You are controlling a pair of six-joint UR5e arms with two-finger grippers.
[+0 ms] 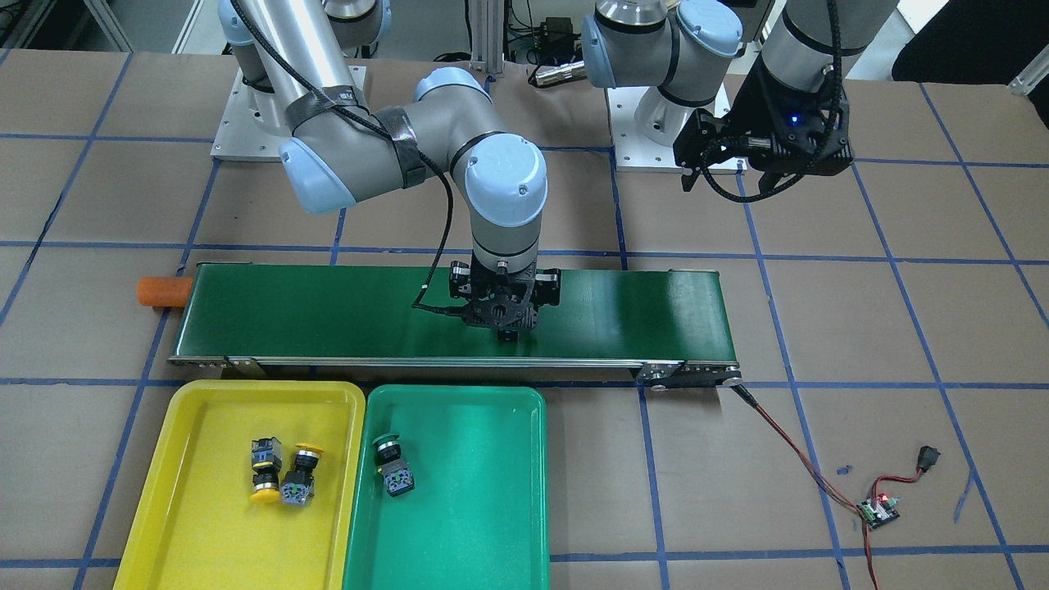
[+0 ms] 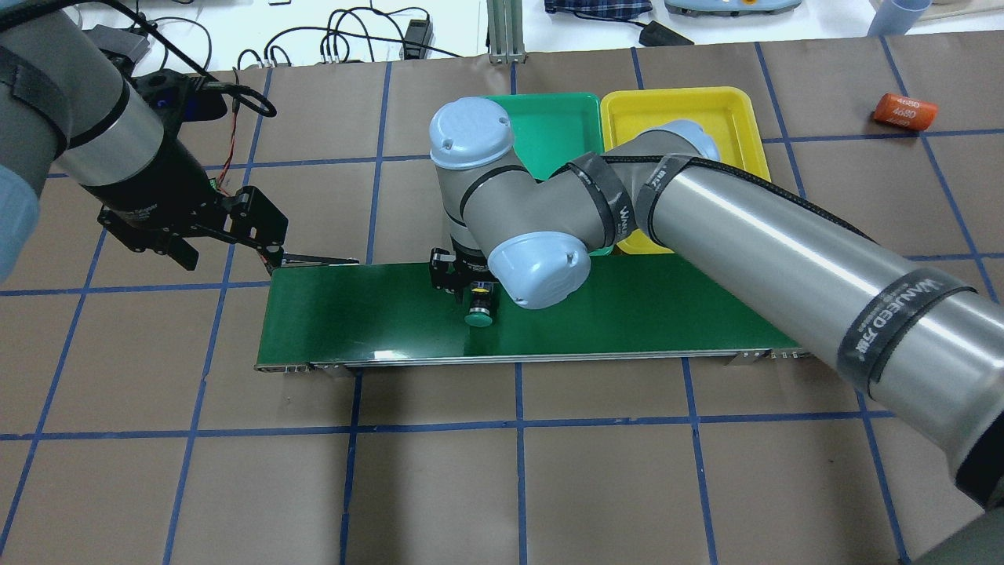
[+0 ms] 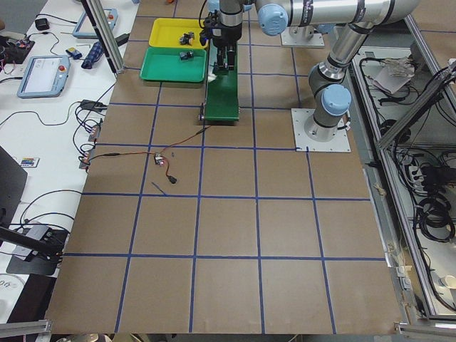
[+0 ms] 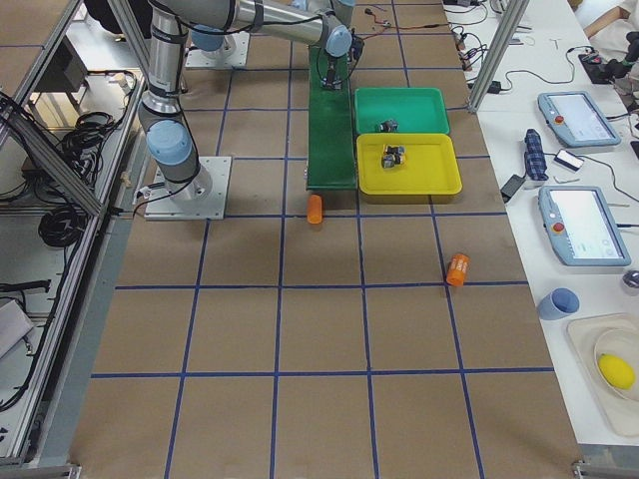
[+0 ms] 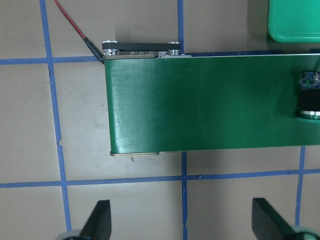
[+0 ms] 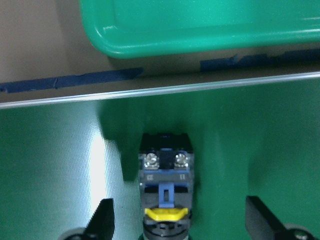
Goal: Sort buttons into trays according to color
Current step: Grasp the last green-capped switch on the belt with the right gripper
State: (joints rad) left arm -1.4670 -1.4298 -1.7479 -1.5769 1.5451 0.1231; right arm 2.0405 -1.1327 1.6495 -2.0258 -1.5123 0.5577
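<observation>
**Last green button sits between the right tool's spread fingers**

The right tool (image 1: 505, 315) hangs straight down over the middle of the belt (image 1: 328, 311). Its fingers (image 6: 102, 222) are wide apart and touch nothing. The green button (image 2: 478, 316) lies on its side on the belt directly beneath, between those fingers. Its long axis runs across the belt, cap toward the robot and contact block toward the trays. The fingers flank it along the belt's length, so closing should pinch the body across its narrow width. To my eye that needs only a short drop.

The left tool (image 5: 182, 222) is also open and empty. It hovers off the belt's end, well away from the button, so the pick looks like the right arm's job.

The green tray (image 1: 475, 524) lies just past the belt's far edge and holds one button (image 1: 392, 463). The yellow tray (image 1: 205, 533) beside it holds the two yellow buttons (image 1: 283, 471).
</observation>
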